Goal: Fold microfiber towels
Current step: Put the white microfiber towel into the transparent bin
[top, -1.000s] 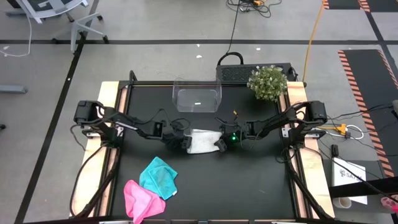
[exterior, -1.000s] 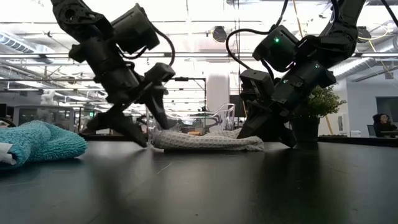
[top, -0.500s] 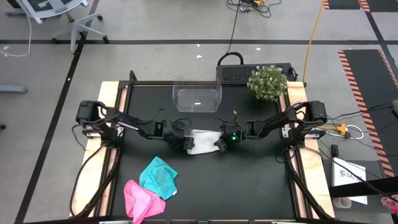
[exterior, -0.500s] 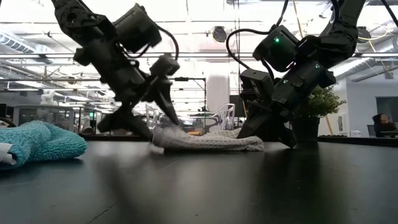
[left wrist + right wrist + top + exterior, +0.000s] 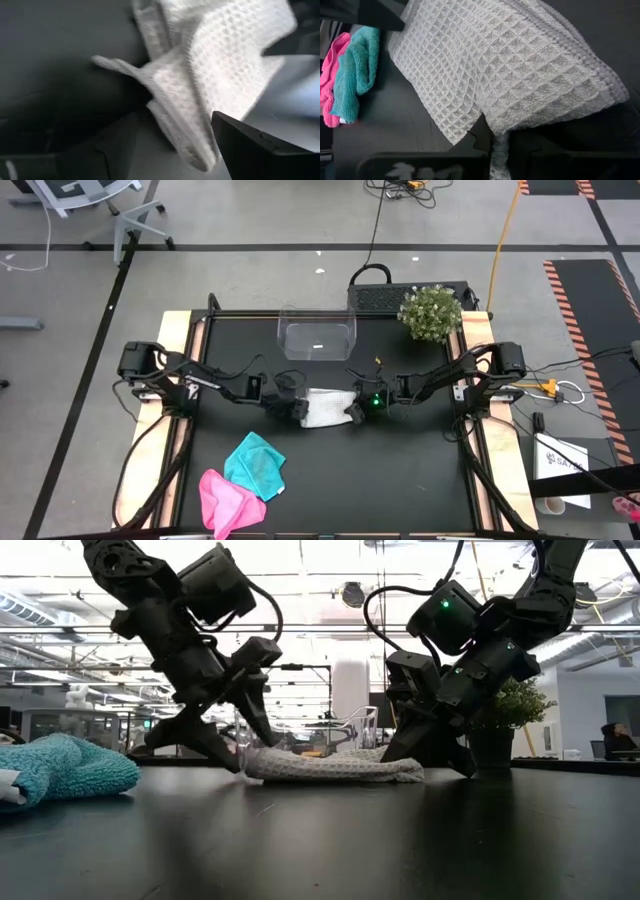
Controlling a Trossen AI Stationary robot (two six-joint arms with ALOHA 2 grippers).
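Observation:
The pale grey-white waffle towel (image 5: 323,408) lies folded in several layers at the table's middle. My left gripper (image 5: 296,409) is open at the towel's left end, low over the table, one finger on each side of the layered edge (image 5: 186,145). My right gripper (image 5: 352,412) is shut on the towel's right end. The teal towel (image 5: 257,464) and the pink towel (image 5: 224,500) lie bunched near the front left, the teal partly over the pink. My left gripper's fingers (image 5: 260,150) stand beside the towel's folded left edge; I cannot tell whether they touch it. My right gripper pinches the towel's right edge (image 5: 496,131) between its two fingers, slanting down from the table's right. The towel lies on the table (image 5: 330,768), slack.
A clear plastic tub (image 5: 317,333) stands behind the towel near the far edge. A small potted plant (image 5: 430,313) stands at the far right corner. Bare black table (image 5: 400,470) shows at the front right.
My left gripper swung briefly toward the towel's left end and came back to about where it was. The white towel stays flat on the table and my right gripper has kept still.

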